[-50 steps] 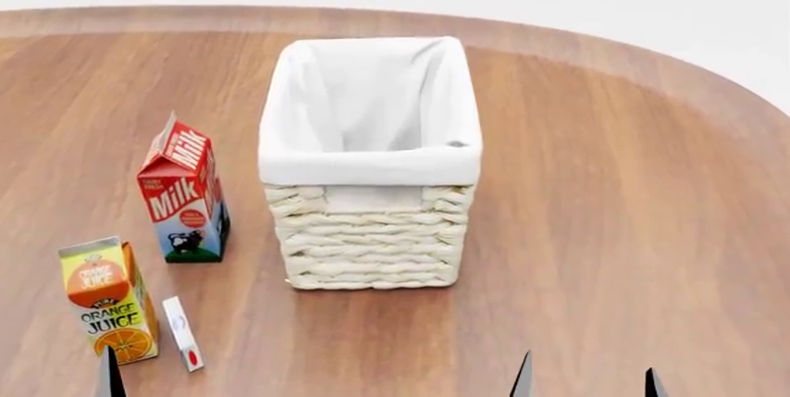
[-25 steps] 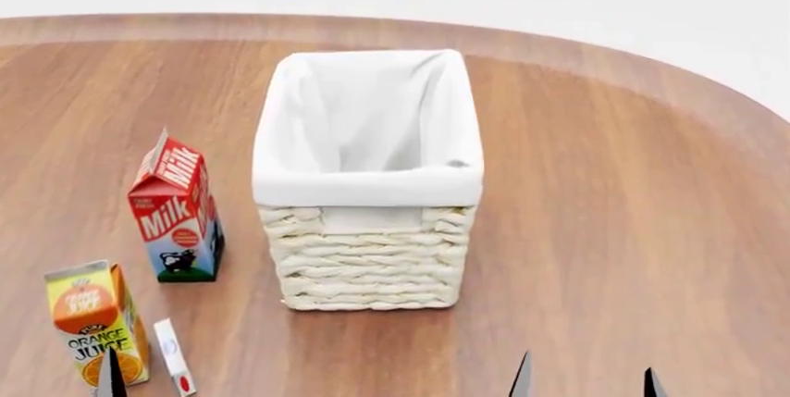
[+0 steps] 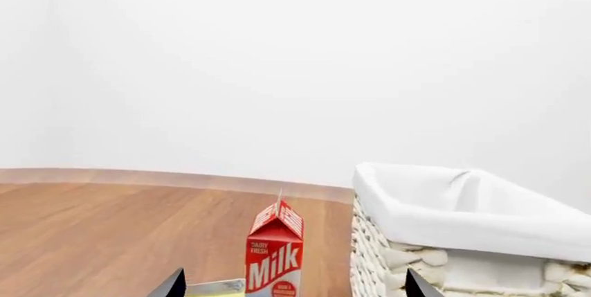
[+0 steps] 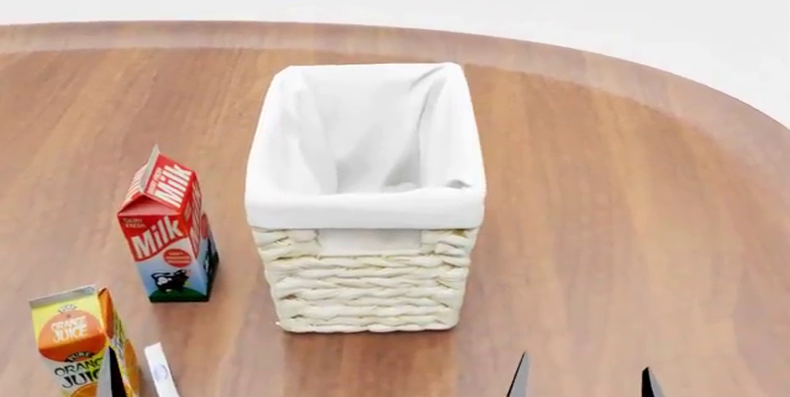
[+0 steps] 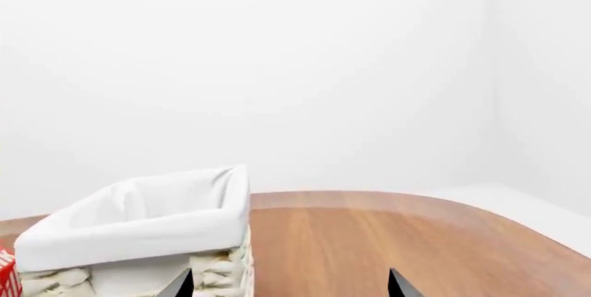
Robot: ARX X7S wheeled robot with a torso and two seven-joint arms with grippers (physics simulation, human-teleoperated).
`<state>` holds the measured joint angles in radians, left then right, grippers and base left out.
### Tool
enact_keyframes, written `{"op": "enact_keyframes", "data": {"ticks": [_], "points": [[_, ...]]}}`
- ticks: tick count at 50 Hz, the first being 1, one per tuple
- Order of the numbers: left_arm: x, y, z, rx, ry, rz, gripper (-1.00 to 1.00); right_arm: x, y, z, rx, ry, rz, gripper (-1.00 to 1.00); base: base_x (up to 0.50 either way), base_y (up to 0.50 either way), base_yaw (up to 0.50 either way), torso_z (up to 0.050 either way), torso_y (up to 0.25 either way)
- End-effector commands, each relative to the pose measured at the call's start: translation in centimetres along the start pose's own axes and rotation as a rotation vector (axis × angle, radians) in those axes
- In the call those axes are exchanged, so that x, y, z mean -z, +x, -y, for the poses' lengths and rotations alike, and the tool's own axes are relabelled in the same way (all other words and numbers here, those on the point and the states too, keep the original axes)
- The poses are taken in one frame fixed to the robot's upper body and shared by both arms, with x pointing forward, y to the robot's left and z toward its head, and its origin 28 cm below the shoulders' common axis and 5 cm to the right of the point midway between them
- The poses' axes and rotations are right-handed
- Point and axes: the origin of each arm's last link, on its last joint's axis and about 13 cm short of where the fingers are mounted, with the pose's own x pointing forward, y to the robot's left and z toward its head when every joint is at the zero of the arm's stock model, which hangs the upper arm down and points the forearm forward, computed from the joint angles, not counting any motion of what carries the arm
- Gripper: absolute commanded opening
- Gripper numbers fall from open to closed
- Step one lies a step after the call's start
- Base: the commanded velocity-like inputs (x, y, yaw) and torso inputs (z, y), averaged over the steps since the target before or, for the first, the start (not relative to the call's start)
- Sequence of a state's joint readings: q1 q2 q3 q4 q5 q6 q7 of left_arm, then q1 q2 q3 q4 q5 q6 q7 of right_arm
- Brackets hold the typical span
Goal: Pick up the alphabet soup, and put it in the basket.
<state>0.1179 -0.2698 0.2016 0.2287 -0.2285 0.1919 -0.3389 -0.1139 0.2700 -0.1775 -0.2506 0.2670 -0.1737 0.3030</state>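
The alphabet soup is out of view in every frame. The basket (image 4: 364, 207), cream wicker with a white cloth lining, stands mid-table, and nothing shows inside it. My right gripper (image 4: 584, 384) is open at the bottom edge of the head view, short of the basket's near right corner. In the right wrist view the gripper (image 5: 289, 287) is open with the basket (image 5: 138, 231) ahead. My left gripper (image 3: 295, 287) is open, facing the gap between the milk carton and the basket (image 3: 461, 221). One left fingertip (image 4: 111, 380) shows in the head view.
A red milk carton (image 4: 166, 226) stands left of the basket, also in the left wrist view as the milk carton (image 3: 275, 252). An orange juice carton (image 4: 74, 341) and a small white box (image 4: 161, 374) lie near the left fingertip. The table's curved edge (image 4: 691, 82) runs behind.
In the head view the basket, milk and juice cartons have slid lower in the frame as the view shifted. The gripper tips kept their places at the bottom edge.
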Motion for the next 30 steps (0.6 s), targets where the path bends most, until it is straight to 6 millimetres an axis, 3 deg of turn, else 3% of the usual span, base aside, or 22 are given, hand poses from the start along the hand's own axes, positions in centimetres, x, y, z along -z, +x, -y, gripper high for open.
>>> {"op": "enact_keyframes", "data": {"ticks": [1,30], "points": [[-0.03,-0.04,-0.02,-0.001,0.0,0.001,1.0,-0.01,-0.05,-0.02,-0.002,-0.003,-0.001,1.0,0.1,0.0,0.0,0.0,0.0],[0.0,-0.01,-0.04,0.0,0.0,0.001,1.0,0.08,0.05,-0.04,0.001,-0.004,0.0,1.0,0.1,0.0,0.0,0.0,0.0]]}}
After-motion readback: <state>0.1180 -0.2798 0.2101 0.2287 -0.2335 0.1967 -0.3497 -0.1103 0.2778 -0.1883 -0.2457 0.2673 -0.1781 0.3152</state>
